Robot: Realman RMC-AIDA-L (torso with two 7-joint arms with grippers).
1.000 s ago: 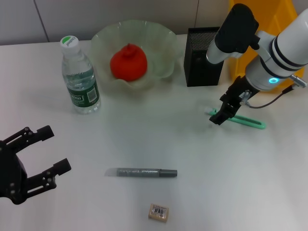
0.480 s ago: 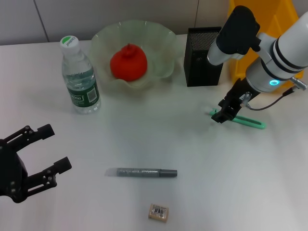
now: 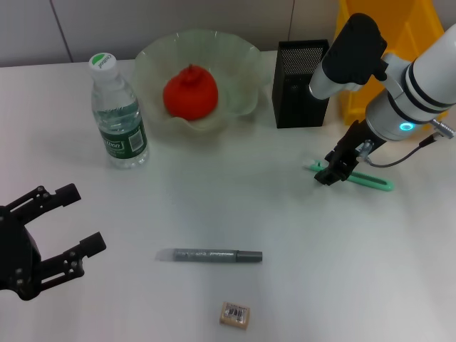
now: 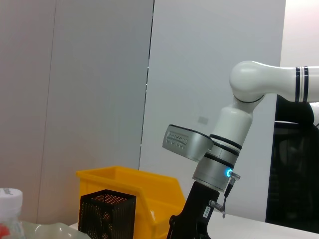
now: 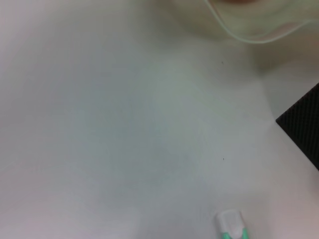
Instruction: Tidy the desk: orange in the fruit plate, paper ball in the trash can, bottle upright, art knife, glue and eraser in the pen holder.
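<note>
The right gripper (image 3: 332, 173) sits low over the near end of the green knife (image 3: 362, 177) on the counter (image 3: 285, 228), just in front of the holder (image 3: 301, 83). I cannot tell how its fingers stand. Orange (image 3: 190, 91) sits in the plate (image 3: 235, 53), bottle (image 3: 117, 114) upright. Grey stick (image 3: 217, 254) and eraser (image 3: 235, 314) wait nearer, well apart. Left gripper (image 3: 68, 228) hangs spread wide, idle. Nothing blocks the holder; yellow can (image 3: 413, 21) behind.

Bright, even light; right wrist view blurred.

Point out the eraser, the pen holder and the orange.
eraser (image 3: 235, 314), head view, on its barcode label.
pen holder (image 3: 299, 100), head view, on its front mesh wall.
orange (image 3: 190, 94), head view, middle of its skin.
</note>
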